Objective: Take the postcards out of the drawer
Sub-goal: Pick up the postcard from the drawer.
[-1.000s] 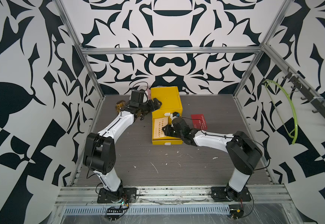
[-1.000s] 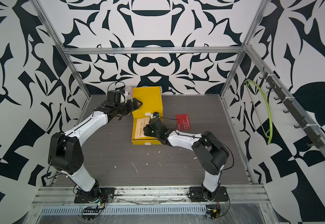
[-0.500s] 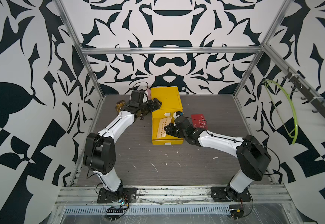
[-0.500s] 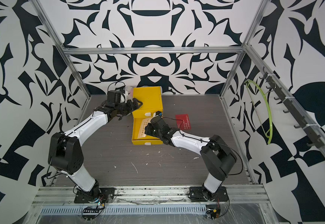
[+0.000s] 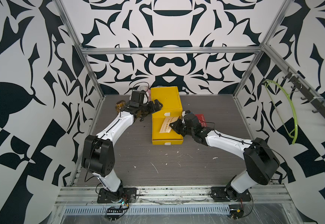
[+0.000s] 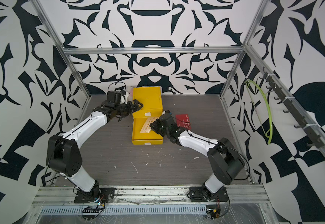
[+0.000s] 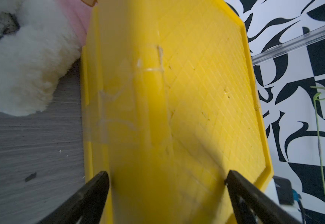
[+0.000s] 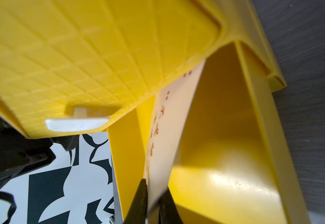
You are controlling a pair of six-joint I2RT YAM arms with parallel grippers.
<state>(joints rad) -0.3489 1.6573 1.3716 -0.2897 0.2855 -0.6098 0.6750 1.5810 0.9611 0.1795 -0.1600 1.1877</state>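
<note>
One cream postcard (image 8: 169,135), prob. light + bendy: R gripper (image 8: 153,191) pinches its edge; L gripper (image 7: 166,176) spread wide by yellow cabinet (image 7: 206,87).

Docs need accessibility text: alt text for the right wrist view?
The right gripper pinches a cream postcard with orange-brown writing, tilted up in the open yellow drawer. The drawer unit's ribbed body and a white handle loom close.

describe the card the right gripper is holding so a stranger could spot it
At the back of the grey table stands a yellow drawer unit with its lower drawer pulled open. Tilted up out of that drawer is a cream postcard with orange-brown writing, pinched by the right gripper. The neighbour lying beside the unit is a red postcard.
</note>
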